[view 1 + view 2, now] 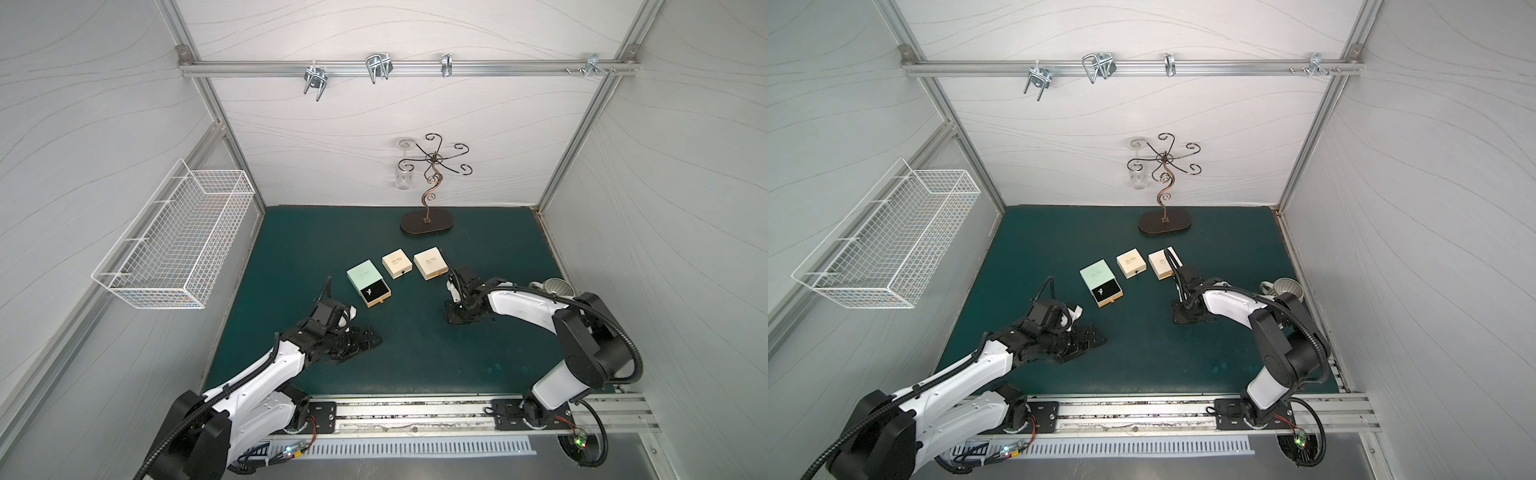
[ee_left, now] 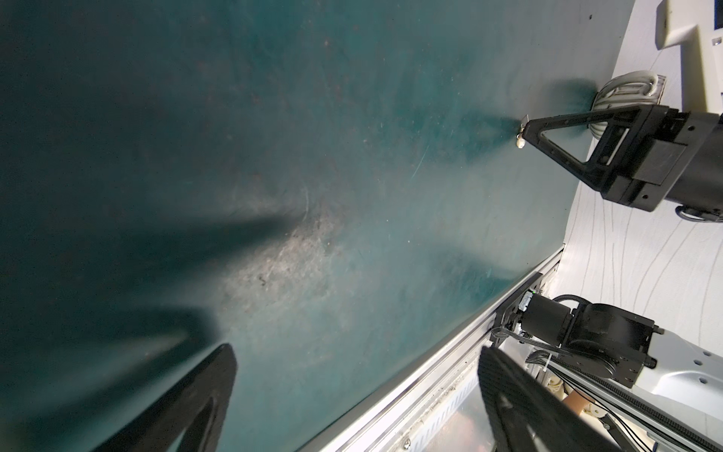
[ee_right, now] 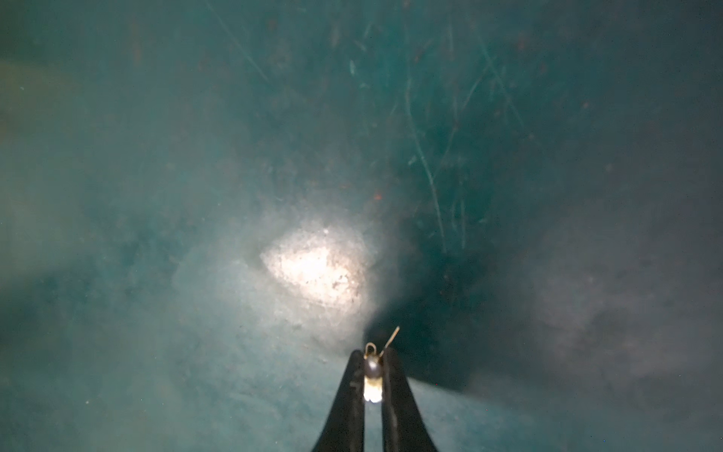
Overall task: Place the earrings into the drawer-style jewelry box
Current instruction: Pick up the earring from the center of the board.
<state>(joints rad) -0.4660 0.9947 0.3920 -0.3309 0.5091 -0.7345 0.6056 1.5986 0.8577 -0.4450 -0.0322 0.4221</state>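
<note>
The mint drawer-style jewelry box (image 1: 360, 276) (image 1: 1096, 275) lies mid-mat with its drawer (image 1: 376, 296) pulled out; one small earring (image 1: 369, 292) (image 1: 1100, 292) glints on the dark lining. My right gripper (image 3: 371, 357) (image 1: 455, 318) (image 1: 1180, 318) points down at the mat to the right of the box. It is shut on another earring (image 3: 371, 370) (image 2: 637, 144), a pearl-like bead with a thin wire hook. My left gripper (image 2: 356, 349) (image 1: 372, 338) lies low on the mat in front of the box, open and empty.
Two cream boxes (image 1: 397, 262) (image 1: 430, 264) sit closed behind and to the right of the mint box. A curly metal stand (image 1: 428, 220) with a hanging glass is at the back. A white mug (image 1: 555, 286) sits by the right wall and a wire basket (image 1: 178, 245) hangs on the left wall.
</note>
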